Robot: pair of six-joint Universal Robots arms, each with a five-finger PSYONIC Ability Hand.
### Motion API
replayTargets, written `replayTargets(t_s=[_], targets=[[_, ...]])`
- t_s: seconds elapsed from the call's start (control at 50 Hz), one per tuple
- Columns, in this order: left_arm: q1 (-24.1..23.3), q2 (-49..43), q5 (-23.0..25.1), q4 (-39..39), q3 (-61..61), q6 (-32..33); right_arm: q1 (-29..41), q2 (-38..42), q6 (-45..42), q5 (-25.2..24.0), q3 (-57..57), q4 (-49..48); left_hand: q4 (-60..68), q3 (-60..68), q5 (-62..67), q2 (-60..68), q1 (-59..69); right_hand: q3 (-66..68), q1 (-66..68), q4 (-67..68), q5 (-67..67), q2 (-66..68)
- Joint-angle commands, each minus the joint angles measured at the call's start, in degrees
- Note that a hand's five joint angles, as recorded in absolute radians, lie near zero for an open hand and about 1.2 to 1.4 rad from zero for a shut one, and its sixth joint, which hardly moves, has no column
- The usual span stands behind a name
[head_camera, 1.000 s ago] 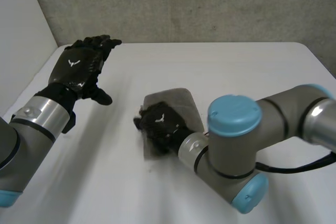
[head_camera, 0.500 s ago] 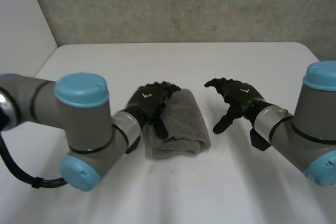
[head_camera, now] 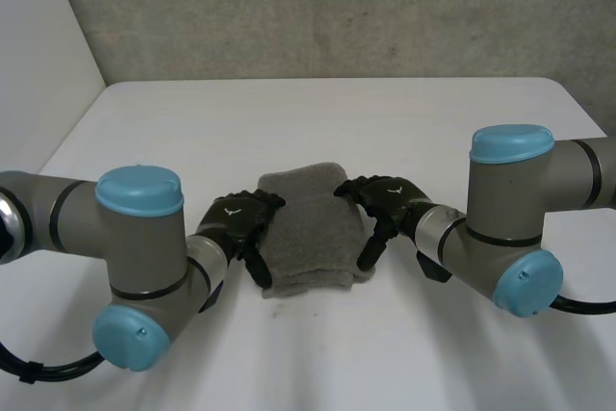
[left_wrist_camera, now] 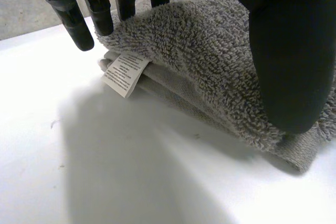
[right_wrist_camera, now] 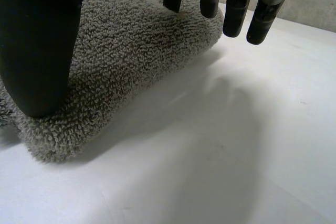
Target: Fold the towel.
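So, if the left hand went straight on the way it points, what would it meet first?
The folded towel: the left hand points into its side, fingers at its edge. Beyond the towel, probably the right hand.

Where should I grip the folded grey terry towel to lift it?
Take the folded grey terry towel by its two side edges, one hand from each side: the left hand at the layered edge bearing the white label, the right hand at the rounded fold. It lies flat and thick, so pinching top against underside probably suits.
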Motion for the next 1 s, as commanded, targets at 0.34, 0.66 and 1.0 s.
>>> replayTargets(t_s=[0.34,0.66,1.0], targets=[[0.17,22.48,0.38,-0.56,4.81,-0.11,-0.87,-25.15,0.06,5.12,-0.24,-3.80,0.39,0.46,-1.61,0.56,0.27,0.48,-0.32,0.04,-1.52,0.22],[7.73,34.52,0.38,-12.60,9.30,-0.81,-7.73,-37.92,-0.03,15.68,6.79,-5.57,0.39,0.46,-1.61,0.56,0.27,0.48,-0.32,0.04,-1.52,0.22],[8.08,34.17,0.47,-4.87,2.44,-6.35,-6.94,-32.04,0.15,14.71,9.17,-5.75,0.39,0.46,-1.61,0.56,0.27,0.48,-0.32,0.04,-1.52,0.22]])
